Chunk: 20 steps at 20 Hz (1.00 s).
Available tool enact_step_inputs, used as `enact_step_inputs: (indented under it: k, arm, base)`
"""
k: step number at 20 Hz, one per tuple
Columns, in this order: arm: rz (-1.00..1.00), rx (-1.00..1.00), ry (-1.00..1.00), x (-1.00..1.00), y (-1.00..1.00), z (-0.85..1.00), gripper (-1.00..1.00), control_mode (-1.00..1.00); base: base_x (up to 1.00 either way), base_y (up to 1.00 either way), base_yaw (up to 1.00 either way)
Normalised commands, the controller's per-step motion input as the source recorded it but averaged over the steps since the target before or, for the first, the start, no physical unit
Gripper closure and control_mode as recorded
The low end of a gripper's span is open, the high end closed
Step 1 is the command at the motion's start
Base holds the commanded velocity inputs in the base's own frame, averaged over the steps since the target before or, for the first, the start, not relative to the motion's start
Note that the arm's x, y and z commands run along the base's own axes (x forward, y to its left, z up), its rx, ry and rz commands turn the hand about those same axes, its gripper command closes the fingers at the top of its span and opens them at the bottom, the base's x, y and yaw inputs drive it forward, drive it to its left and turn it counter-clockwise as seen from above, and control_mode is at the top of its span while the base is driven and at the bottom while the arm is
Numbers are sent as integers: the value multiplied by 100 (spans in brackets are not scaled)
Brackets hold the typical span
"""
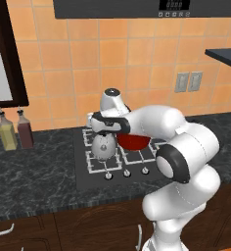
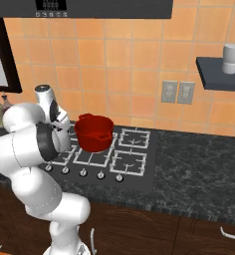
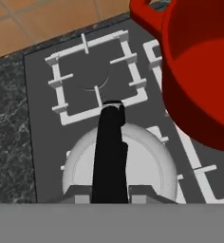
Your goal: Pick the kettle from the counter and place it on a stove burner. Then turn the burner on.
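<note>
kettle [image 3: 117, 166] is hanging over a front burner grate [image 1: 105, 159] beside the red pot [image 3: 204, 71], gripper [image 3: 111, 192] clamping its black handle [image 3: 110, 147]; releasing and knob-turning remaining.

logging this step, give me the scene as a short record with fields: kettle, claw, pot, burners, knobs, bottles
kettle: kettle over the front left burner of the cooktop; resting or just above, cannot tell
claw: claw shut on the kettle's black handle, coming down from above
pot: red pot on the grate right beside the kettle
burners: back left burner bare; no flame seen
knobs: silver knobs in a row along the cooktop's front edge, untouched
bottles: two bottles on the counter left of the cooktop
</note>
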Motion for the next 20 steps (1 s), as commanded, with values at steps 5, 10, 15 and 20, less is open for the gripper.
enact_step_inputs:
  k: [5, 10, 15, 20]
  arm:
    - [3, -16, 22, 0, 24, 2, 100, -100]
    - [5, -15, 9, -9, 19, -28, -100, -100]
    - [5, -7, 0, -30, 0, -3, -100, -100]
    - [3, -1, -3, -52, -18, 14, -100, -100]
  base:
    - [0, 0, 0]
    - [0, 0, 0]
    - [0, 0, 0]
    - [0, 0, 0]
